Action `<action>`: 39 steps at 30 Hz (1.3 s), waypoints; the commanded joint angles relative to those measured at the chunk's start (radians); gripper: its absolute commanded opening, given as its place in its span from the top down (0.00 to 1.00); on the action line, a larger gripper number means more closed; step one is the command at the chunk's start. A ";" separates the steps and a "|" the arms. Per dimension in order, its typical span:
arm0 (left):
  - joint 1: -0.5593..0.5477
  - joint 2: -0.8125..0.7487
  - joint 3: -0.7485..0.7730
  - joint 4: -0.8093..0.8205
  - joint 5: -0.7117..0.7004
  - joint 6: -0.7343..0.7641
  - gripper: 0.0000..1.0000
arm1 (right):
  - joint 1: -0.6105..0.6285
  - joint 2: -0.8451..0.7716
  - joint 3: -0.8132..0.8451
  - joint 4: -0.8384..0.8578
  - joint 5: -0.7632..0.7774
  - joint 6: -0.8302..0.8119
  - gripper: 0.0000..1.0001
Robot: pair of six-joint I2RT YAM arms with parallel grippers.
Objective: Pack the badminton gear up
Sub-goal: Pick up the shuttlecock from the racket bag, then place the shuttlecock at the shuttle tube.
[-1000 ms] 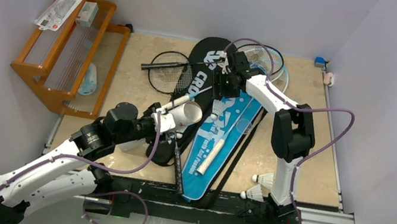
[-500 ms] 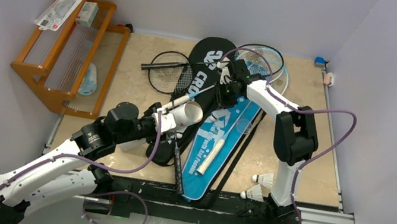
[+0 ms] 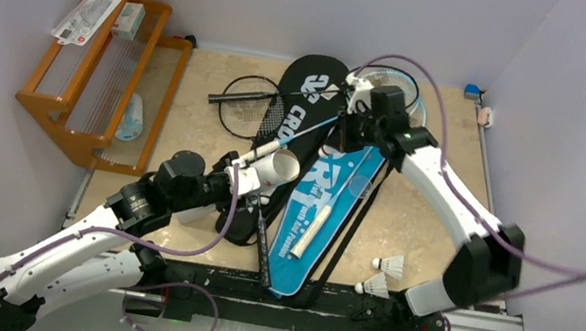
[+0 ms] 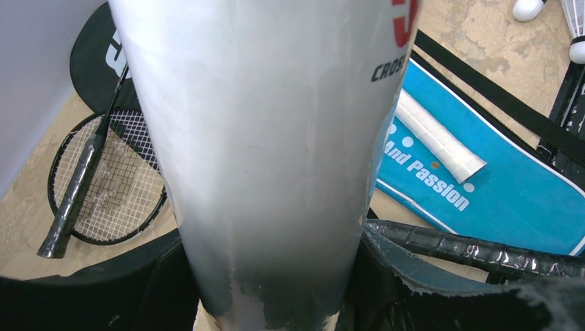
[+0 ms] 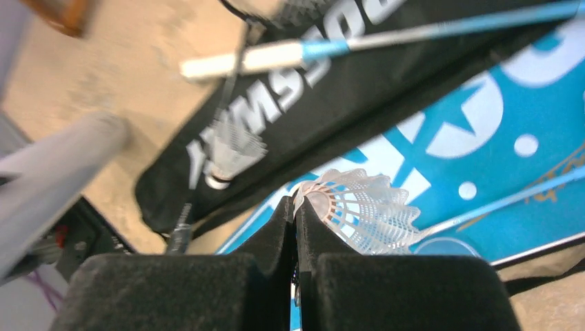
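Now my right gripper (image 5: 295, 207) pinches shuttlecock (image 5: 362, 210) skirt; white tube (image 3: 273, 167), clasped by my left gripper (image 3: 235, 181), opens to the right, seemingly facing it.

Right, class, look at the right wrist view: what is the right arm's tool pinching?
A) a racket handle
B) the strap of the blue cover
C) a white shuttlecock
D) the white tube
C: the right tool is shut on the skirt edge of a white shuttlecock, with the blue cover behind it.
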 commanded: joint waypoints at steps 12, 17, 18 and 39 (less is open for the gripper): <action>0.009 0.032 -0.020 0.063 -0.030 -0.051 0.54 | -0.002 -0.552 -0.174 0.417 -0.512 0.057 1.00; 0.039 0.041 -0.015 0.073 0.002 -0.059 0.55 | 0.004 -0.533 -0.178 0.444 -0.623 0.077 1.00; 0.044 0.040 -0.016 0.076 0.010 -0.061 0.54 | 0.008 -0.526 -0.181 0.459 -0.649 0.085 1.00; 0.067 0.008 -0.024 0.097 0.067 -0.065 0.55 | 0.217 -0.369 -0.170 0.550 -0.589 0.120 0.32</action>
